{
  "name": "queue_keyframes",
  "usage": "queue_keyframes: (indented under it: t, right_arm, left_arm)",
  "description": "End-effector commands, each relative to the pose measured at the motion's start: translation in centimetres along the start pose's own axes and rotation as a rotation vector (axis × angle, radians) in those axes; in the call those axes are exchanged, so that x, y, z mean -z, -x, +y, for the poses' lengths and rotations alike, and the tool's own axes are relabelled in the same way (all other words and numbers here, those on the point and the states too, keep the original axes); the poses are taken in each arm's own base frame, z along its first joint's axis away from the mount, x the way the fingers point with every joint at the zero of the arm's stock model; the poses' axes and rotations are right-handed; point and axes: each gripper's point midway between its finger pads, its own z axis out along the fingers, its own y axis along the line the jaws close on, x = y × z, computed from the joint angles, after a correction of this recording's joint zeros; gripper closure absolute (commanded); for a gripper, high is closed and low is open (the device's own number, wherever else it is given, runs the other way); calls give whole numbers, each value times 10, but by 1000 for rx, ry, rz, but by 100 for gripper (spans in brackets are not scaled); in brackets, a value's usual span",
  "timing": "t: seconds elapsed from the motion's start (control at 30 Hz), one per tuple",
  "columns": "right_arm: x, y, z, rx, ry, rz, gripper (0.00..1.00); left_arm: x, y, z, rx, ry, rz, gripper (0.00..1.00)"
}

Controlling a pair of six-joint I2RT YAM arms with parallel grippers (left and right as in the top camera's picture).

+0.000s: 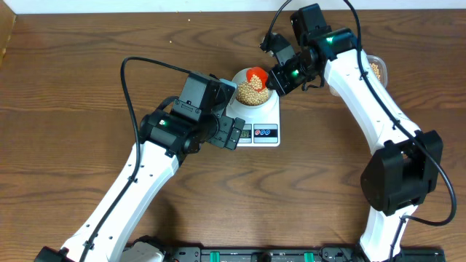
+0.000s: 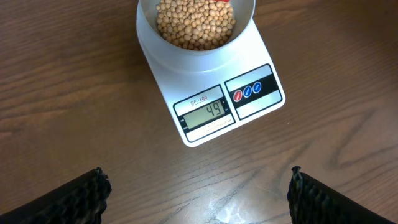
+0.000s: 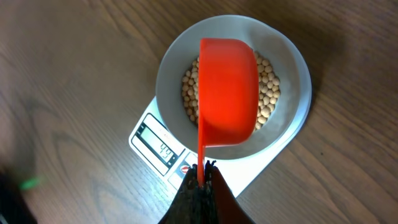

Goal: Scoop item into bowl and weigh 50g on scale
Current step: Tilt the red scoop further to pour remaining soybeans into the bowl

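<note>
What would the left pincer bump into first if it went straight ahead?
Probably the scale, at its display end; the bowl sits further on. The open left pincer points that way, but if it tilts down it could meet the table first; depth is unclear.

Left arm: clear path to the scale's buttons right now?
Likely yes: open left gripper faces the scale, bare table between; right gripper holds its orange scoop over the bowl, not the buttons.

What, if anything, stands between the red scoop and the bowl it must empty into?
Nothing visible. The right gripper holds the scoop over the bowl's open mouth, above the beans inside.
</note>
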Motion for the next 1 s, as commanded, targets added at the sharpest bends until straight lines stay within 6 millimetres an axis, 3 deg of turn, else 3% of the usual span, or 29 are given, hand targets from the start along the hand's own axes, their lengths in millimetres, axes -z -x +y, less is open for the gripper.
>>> queue_keyframes:
  t: [0.0, 0.2, 0.53, 0.97]
  right_arm:
    - [16, 11, 12, 21, 62, -54, 99]
    - [30, 14, 10, -29, 179, -103, 99]
    - [59, 10, -10, -118, 304, -175, 99]
    - [67, 10, -10, -121, 347, -197, 99]
  left_arm:
    - [-2, -3, 4, 4, 12, 9, 7]
    - [-2, -3, 4, 4, 12, 9, 7]
    - [-2, -3, 4, 4, 12, 9, 7]
    - [-2, -3, 4, 4, 12, 9, 7]
